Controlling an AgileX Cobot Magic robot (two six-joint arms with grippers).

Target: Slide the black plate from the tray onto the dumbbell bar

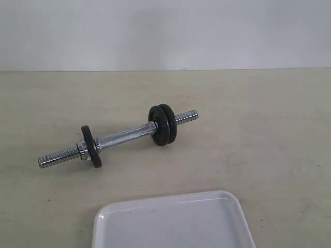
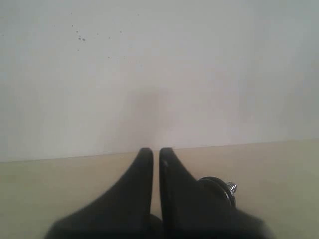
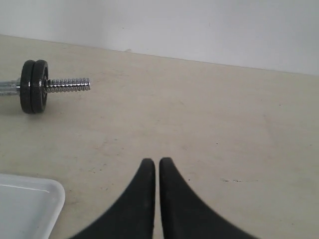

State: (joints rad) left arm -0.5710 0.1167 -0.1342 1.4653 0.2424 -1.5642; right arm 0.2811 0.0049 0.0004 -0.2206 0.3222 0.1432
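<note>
Left gripper (image 2: 155, 152): fingers pressed together, nothing between them. Right gripper (image 3: 157, 162): the same, pressed together and empty, over bare table (image 3: 224, 124). Neither shows in the exterior view.

Position: all three black discs sit on the dumbbell bar (image 1: 124, 137), which lies slantwise on the table, well apart from the tray (image 1: 170, 222). The part of the tray I can see is bare, and its near part is cut off. Two discs touch face to face toward the bar's end on the right of the exterior view. A single disc (image 1: 91, 146) sits toward the other end. I take the outer disc of the pair as the black plate (image 1: 169, 127), but the three look alike, so this is a judgement. On that reading the task looks done.

Risks: I see no nut outside the pair, only bare thread, so a tilt or knock could let the plate slide off. The bar rests on round discs and could roll if nudged. Both bar ends lie well away from my left gripper.

Plate: matte black, round, flat, standing on edge, bar through its centre.
</note>
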